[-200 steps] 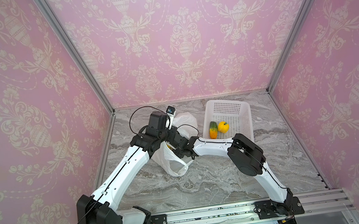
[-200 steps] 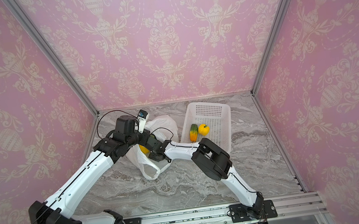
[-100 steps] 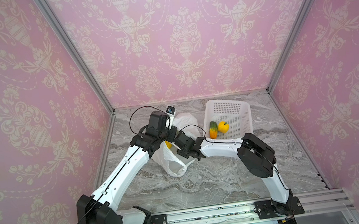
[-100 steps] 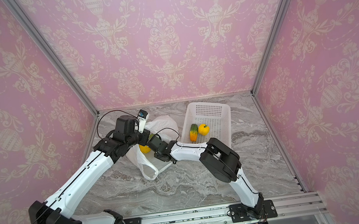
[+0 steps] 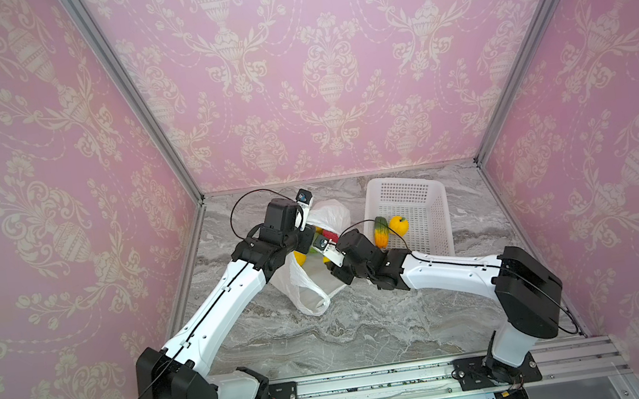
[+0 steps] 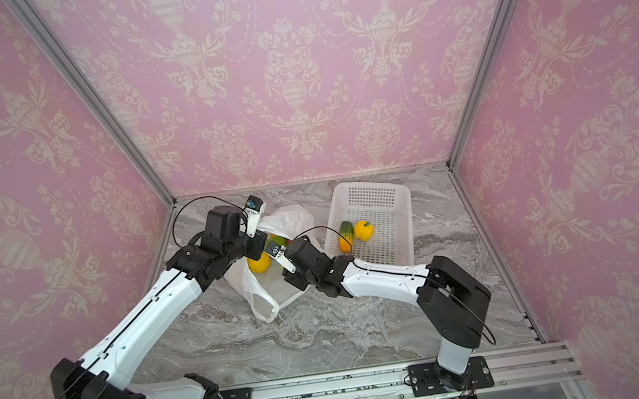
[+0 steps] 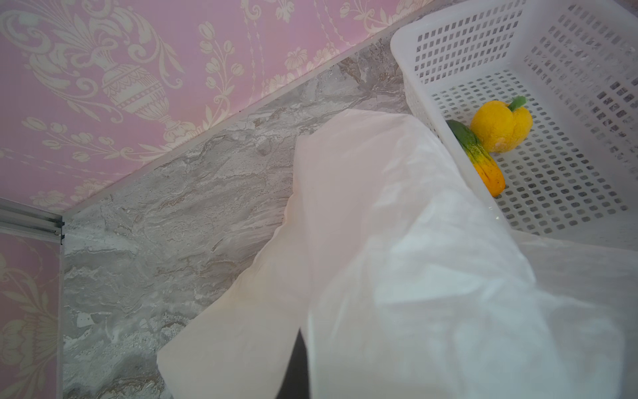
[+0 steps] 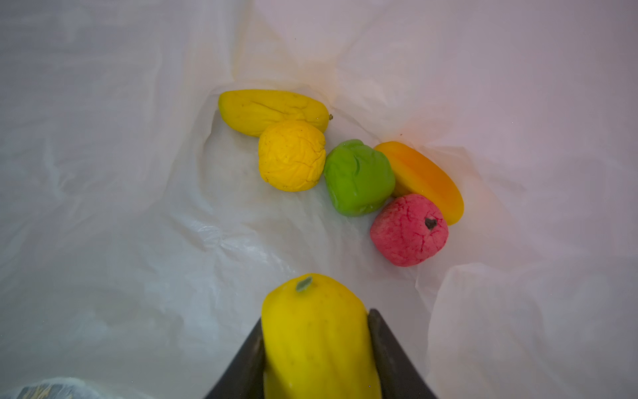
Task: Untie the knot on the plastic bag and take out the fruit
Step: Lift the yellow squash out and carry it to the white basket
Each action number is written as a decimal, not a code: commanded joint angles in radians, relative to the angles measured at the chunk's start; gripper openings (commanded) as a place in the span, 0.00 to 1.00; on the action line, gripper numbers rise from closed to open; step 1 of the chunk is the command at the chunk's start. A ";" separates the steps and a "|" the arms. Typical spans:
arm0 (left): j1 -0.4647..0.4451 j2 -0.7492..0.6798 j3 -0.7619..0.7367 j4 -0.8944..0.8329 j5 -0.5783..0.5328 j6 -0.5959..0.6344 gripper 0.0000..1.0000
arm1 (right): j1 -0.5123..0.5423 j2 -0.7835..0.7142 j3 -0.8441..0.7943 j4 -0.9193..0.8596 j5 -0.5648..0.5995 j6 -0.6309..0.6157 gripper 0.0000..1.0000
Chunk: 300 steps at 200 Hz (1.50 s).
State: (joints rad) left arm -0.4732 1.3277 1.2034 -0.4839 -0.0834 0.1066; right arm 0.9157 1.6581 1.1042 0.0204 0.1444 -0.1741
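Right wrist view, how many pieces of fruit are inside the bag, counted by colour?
Yellow: 3 (long yellow piece, round yellow piece, held yellow piece)
Green: 1 (green piece)
Orange: 1 (orange piece)
Pink-red: 1 (pink-red piece)
Total: 6

Reaches inward with both arms, forearms slanting toward each other, wrists nearly meeting. Pinches the plastic bag [image 5: 332, 211] with the left hand [image 5: 308, 240], jaws fully together. Clamps a yellow fruit [image 8: 316, 345] in the right hand [image 8: 316, 319], jaws partway apart on either side of it.
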 commanded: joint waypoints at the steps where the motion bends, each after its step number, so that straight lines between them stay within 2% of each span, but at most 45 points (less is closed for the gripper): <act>1: 0.002 -0.016 -0.001 -0.007 0.004 -0.008 0.00 | 0.004 -0.097 -0.059 0.096 -0.145 0.050 0.34; 23: 0.003 -0.015 -0.001 -0.009 -0.002 -0.005 0.00 | 0.004 -0.202 -0.127 0.143 -0.189 0.076 0.32; 64: 0.003 -0.013 -0.001 -0.010 -0.001 -0.007 0.00 | -0.019 -0.402 -0.274 0.259 -0.170 0.141 0.29; 111: 0.002 -0.015 -0.001 -0.009 0.000 -0.007 0.00 | -0.142 -0.579 -0.398 0.351 -0.162 0.289 0.29; 129: 0.003 -0.015 -0.001 -0.009 0.005 -0.009 0.00 | -0.190 -0.635 -0.446 0.384 -0.118 0.344 0.29; 158: 0.002 -0.015 0.001 -0.010 0.006 -0.010 0.00 | -0.260 -0.679 -0.486 0.391 0.038 0.394 0.26; 183: 0.002 -0.013 -0.001 -0.009 0.005 -0.009 0.00 | -0.348 -0.650 -0.461 0.321 0.123 0.468 0.24; 204: 0.002 -0.016 0.000 -0.009 0.005 -0.008 0.00 | -0.451 -0.592 -0.422 0.248 0.124 0.566 0.23; 251: 0.002 -0.017 -0.001 -0.010 0.003 -0.009 0.00 | -0.650 -0.376 -0.318 0.130 -0.004 0.756 0.26; 300: 0.003 -0.016 -0.002 -0.008 -0.001 -0.007 0.00 | -0.751 -0.098 -0.156 0.006 -0.149 0.856 0.26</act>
State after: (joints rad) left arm -0.4732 1.3277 1.2034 -0.4870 -0.0834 0.1066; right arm 0.1978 1.4681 0.8658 0.1177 0.0956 0.5915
